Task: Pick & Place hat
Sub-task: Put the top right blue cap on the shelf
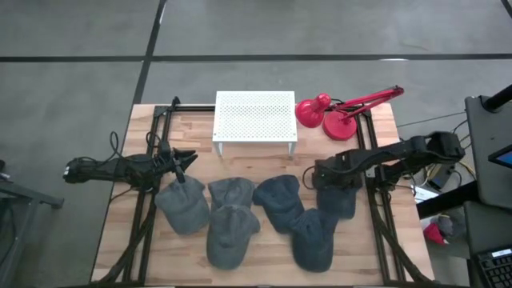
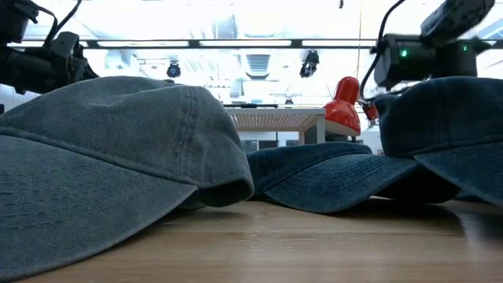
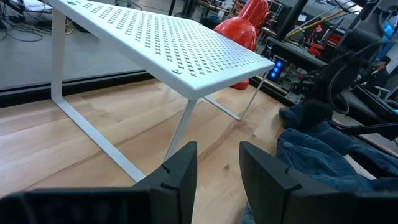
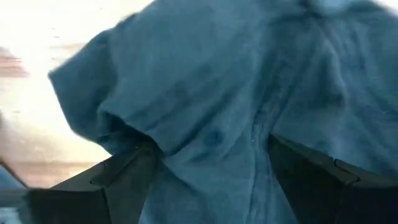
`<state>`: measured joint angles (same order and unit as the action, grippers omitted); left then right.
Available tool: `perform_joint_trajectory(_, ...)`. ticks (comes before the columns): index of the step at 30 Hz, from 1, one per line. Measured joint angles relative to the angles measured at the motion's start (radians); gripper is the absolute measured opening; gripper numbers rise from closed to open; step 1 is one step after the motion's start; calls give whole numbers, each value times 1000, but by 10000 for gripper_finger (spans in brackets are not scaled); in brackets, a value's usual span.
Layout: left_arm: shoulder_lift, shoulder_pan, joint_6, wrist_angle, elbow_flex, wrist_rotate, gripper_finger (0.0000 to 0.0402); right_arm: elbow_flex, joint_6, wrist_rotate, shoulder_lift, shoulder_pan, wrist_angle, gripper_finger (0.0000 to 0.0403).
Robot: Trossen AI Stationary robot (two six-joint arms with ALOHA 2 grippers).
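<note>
While the high view is laying out three grey and three dark blue hats in a cluster on the wooden table (image 1: 240, 136), only the right wrist view is showing the right gripper (image 4: 208, 165) with fingers spread wide on either side of the rightmost hat (image 1: 336, 200), its denim crown bulging between them. The left gripper (image 1: 186, 158) is hovering near the white perforated stand (image 1: 254, 116); its wrist view is showing narrowly parted fingers (image 3: 180, 171) pinching nothing. A red lamp (image 1: 328, 112) is sitting beside the stand.
</note>
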<state>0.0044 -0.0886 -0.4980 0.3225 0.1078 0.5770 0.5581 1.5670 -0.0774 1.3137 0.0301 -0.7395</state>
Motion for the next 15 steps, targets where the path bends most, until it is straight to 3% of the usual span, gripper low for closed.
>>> perform_joint_trajectory(6,0,0,0,0,0,0,122,-1,19,-11,74,0,31,264)
perform_joint_trajectory(15,11,0,0,1,0,0,122,44,-26,87,-1,-1,-50,115)
